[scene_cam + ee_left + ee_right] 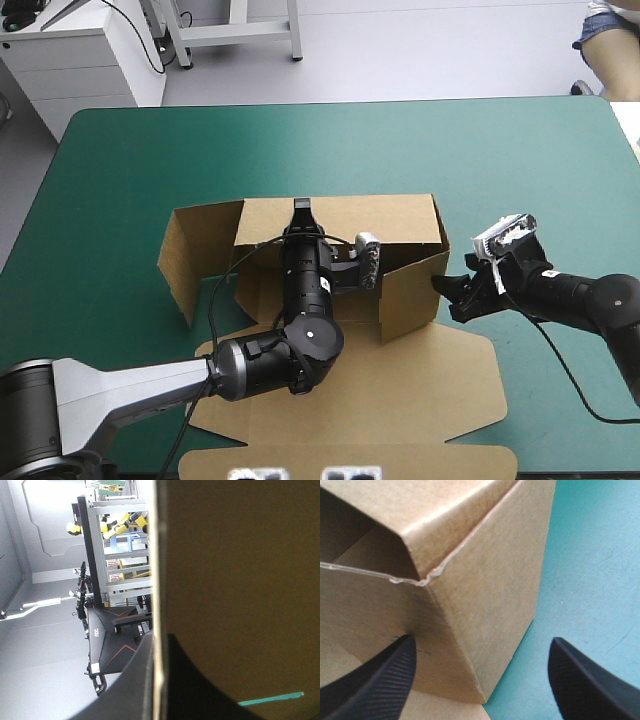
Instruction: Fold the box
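Box [410, 295] sits at centre of the high view on the teal-green cover [120, 160], with rear and side walls raised and the lid panel flat toward the lower edge. Left gripper [301, 212] reaches inside from lower left and pinches the top panel's front edge, board between its fingers. Right gripper [452, 296], right of centre, is spread wide and straddles the box's near right corner, gripping nothing.

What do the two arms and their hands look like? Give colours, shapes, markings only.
The left arm: silver-grey forearm, then glossy black rounded joints with small white dots. The right arm: black, cylindrical segments, a white label. The left hand and right hand each have two broad black fins; the right's show fine ribbing.
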Robot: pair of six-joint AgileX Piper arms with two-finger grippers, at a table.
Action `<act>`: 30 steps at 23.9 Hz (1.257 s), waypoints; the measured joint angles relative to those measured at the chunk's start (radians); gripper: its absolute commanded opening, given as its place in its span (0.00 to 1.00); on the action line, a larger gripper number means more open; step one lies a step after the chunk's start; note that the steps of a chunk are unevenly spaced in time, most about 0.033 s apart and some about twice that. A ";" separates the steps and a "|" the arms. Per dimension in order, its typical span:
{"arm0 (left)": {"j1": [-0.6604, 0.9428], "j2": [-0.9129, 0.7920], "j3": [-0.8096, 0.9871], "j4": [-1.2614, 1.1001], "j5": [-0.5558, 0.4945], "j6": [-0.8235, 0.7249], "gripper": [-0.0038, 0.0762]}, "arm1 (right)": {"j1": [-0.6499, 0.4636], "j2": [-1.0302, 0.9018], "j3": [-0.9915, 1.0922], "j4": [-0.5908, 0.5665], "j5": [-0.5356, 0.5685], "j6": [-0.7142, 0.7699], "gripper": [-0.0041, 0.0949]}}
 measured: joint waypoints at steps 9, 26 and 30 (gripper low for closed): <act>0.000 0.000 0.000 -0.006 0.008 0.000 0.04 | 0.129 0.075 0.023 0.053 -0.124 0.005 0.83; 0.000 0.000 0.000 -0.020 -0.001 0.000 0.04 | 0.504 0.079 0.145 0.148 -0.772 0.011 0.60; 0.000 0.000 0.000 -0.016 -0.019 0.000 0.04 | 0.504 0.079 0.145 0.149 -0.797 0.010 0.18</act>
